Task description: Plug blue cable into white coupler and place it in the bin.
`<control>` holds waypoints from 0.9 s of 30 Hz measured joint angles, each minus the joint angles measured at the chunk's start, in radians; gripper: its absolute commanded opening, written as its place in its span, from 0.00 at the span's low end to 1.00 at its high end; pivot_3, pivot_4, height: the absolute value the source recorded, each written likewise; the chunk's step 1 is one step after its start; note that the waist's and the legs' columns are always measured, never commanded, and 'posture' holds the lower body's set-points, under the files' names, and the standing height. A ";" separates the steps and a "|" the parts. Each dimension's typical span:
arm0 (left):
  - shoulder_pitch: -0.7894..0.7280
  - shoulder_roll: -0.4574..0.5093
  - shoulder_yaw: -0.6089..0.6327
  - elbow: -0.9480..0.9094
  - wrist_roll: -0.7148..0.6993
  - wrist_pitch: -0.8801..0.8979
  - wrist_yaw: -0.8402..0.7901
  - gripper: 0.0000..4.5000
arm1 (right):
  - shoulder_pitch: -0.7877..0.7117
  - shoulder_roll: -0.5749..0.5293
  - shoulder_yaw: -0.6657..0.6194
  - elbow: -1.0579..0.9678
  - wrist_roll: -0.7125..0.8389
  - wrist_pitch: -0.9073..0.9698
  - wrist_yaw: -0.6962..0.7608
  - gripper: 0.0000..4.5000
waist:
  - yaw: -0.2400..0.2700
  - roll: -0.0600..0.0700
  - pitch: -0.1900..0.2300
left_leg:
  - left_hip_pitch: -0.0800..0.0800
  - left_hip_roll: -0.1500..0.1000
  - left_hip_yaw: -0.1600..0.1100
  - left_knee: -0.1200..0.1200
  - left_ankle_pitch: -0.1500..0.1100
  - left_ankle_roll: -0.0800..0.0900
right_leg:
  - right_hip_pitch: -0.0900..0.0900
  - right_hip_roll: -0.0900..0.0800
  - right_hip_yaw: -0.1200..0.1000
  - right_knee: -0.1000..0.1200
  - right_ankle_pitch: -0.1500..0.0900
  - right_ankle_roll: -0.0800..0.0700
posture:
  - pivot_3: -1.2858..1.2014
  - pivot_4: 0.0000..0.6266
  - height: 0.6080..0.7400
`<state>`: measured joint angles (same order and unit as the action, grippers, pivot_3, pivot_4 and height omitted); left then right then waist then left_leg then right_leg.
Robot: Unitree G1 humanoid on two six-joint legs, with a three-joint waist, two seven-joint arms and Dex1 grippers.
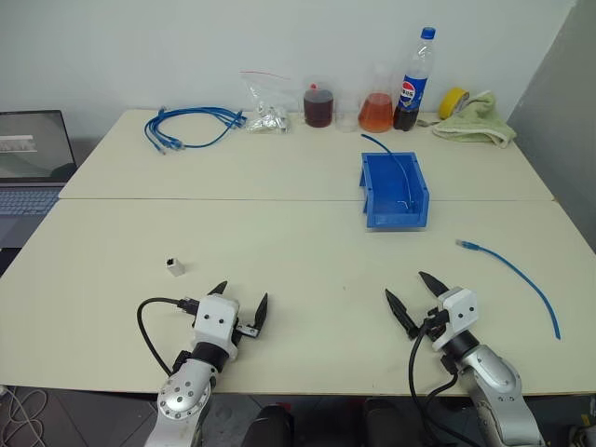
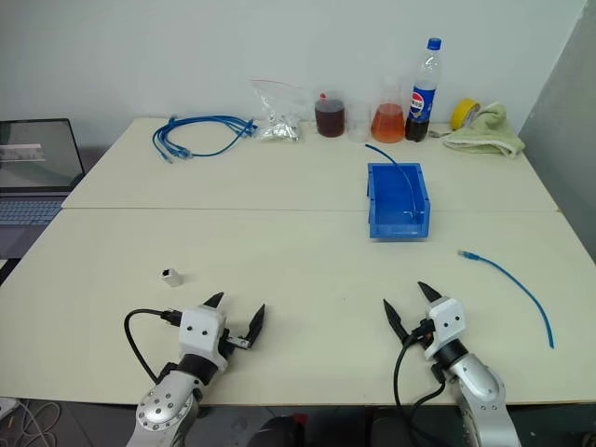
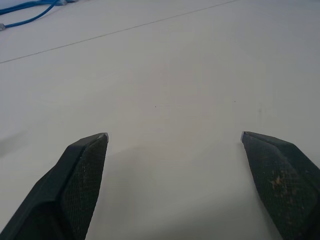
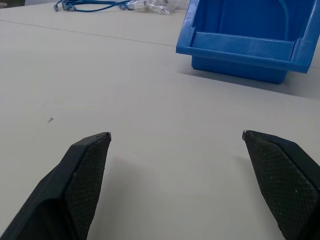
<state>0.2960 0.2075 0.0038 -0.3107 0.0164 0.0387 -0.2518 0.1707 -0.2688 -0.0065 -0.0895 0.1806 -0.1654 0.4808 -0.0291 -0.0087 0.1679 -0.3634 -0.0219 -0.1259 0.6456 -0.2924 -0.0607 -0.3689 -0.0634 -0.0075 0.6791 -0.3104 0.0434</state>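
Left gripper [image 1: 240, 311]: fingers spread wide, nothing between them, pointing forward, level. Right gripper [image 1: 415, 293]: fingers likewise spread wide and empty, level, angled forward and slightly toward the left gripper. Both forearms extend forward, well apart.

A thin blue cable [image 1: 517, 275] is lying curved, right of a small blue plastic bin [image 1: 395, 190]. A tiny white boxy coupler [image 1: 174, 267] is sitting far left.
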 measured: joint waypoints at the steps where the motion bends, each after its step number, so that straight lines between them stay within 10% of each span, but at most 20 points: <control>1: 0.001 0.004 -0.001 0.000 -0.001 -0.006 -0.006 0.99 | 0.000 0.000 0.000 0.000 0.000 0.000 0.000 1.00 | 0.000 0.000 0.000 | 0.000 0.000 0.000 0.000 0.000 0.000 | 0.000 0.000 0.000 0.000 0.000 0.000 | 0.52 0.24 1.00; 19: 0.003 0.067 -0.023 -0.011 -0.133 0.017 -0.162 0.99 | -0.006 -0.001 -0.001 0.005 -0.001 -0.002 0.002 1.00 | 0.000 0.000 0.000 | 0.000 0.000 0.000 0.000 0.000 0.000 | 0.000 0.000 0.000 0.000 0.000 0.000 | 0.52 0.24 1.00; 27: -0.218 0.183 -0.079 -0.017 -0.223 0.144 -0.347 0.99 | -0.041 -0.062 -0.095 -0.028 0.069 0.072 -0.002 1.00 | 0.002 0.001 0.000 | 0.000 0.000 0.001 0.000 0.000 0.000 | 0.000 0.000 0.000 0.001 0.000 0.000 | 0.52 0.24 1.00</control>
<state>0.0779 0.3909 -0.0752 -0.3272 -0.2067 0.1824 -0.5984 0.1293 -0.3313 -0.1017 -0.1172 0.2495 -0.0933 0.4790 -0.0271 -0.0081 0.1678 -0.3631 -0.0221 -0.1250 0.6460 -0.2922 -0.0608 -0.3685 -0.0631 -0.0076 0.6800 -0.3102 0.0434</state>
